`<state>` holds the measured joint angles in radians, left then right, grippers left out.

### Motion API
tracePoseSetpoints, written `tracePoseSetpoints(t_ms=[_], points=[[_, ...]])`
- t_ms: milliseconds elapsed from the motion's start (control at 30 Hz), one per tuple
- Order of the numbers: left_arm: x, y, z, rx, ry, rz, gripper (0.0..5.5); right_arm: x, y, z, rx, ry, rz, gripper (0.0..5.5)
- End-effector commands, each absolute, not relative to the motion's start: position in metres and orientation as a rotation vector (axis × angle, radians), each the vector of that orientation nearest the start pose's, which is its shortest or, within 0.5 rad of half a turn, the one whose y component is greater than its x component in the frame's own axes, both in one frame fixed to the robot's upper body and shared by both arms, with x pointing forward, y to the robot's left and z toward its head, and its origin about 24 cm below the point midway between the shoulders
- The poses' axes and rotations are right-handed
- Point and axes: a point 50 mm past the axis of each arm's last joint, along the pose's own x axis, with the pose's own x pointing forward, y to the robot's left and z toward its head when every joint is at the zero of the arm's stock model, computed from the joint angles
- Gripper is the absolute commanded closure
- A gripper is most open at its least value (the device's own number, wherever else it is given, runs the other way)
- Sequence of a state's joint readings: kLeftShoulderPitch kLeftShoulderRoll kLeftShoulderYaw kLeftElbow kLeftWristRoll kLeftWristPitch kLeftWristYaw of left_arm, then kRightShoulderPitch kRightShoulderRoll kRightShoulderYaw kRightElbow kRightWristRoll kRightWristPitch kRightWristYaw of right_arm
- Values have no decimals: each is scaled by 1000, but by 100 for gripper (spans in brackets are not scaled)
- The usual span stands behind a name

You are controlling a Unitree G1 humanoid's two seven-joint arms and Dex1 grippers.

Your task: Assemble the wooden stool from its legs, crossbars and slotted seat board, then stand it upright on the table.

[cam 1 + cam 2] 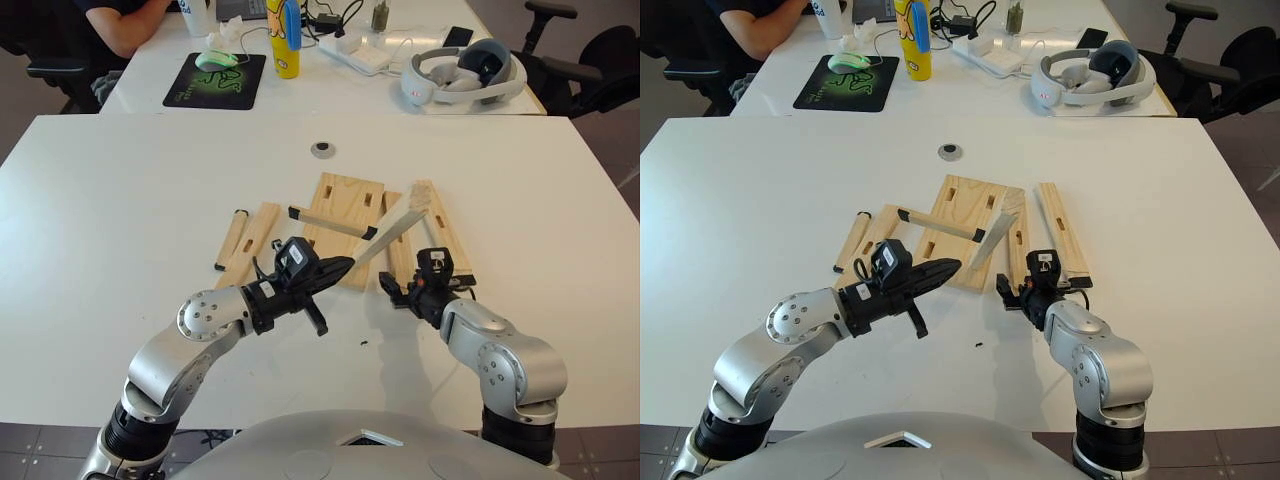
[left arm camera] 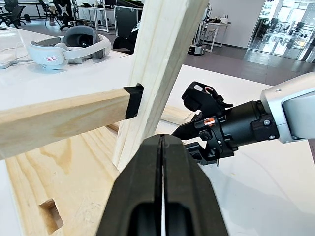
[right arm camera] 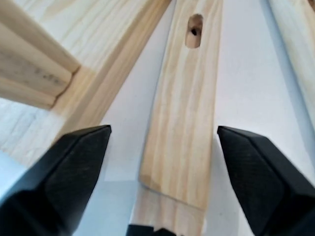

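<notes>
Stool leg lies flat on the table between the right gripper's wide-open fingers, untouched. Left gripper is shut, empty, beside a tilted leg. Beyond is the slotted seat board, with a black-capped crossbar across it.

The white tabletop holds wooden parts near its middle. A seat board with slots lies flat. On its left lie a flat slat and a round stick, side by side. On its right lie a thin slat and a long piece. A black round thing sits farther back.
</notes>
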<state>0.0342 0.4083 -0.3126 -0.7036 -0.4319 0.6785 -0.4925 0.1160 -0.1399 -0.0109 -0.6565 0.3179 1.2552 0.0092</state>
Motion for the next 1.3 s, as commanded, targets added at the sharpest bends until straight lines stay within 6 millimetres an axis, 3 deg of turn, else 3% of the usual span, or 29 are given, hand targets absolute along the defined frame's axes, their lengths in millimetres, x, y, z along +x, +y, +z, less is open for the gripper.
tracePoseSetpoints(t_ms=[33,233,367,600,767,867,933,1033,1100,1200,1300], points=[[188,88,110,16,192,-1048,550,194,-150,50,53,715,174,207],[191,89,110,21,189,-1054,550,192,-153,43,50,724,133,303],[194,90,111,27,184,-1051,550,193,-154,43,64,716,119,339],[198,91,115,6,169,-1064,550,218,-161,73,113,510,67,339],[188,93,127,-72,227,-1242,550,237,-170,107,191,279,42,339],[189,102,155,-176,194,-1328,550,248,-180,138,292,78,59,339],[196,113,181,-257,141,-1374,521,254,-190,161,343,-59,93,339],[225,144,240,-384,-55,-1334,474,266,-207,200,448,-231,213,339],[235,157,264,-442,-137,-1304,450,268,-212,220,510,-305,292,339],[249,176,298,-520,-241,-1261,403,270,-202,264,542,-416,525,339],[261,187,314,-560,-269,-1239,358,266,-188,287,549,-438,724,339]])
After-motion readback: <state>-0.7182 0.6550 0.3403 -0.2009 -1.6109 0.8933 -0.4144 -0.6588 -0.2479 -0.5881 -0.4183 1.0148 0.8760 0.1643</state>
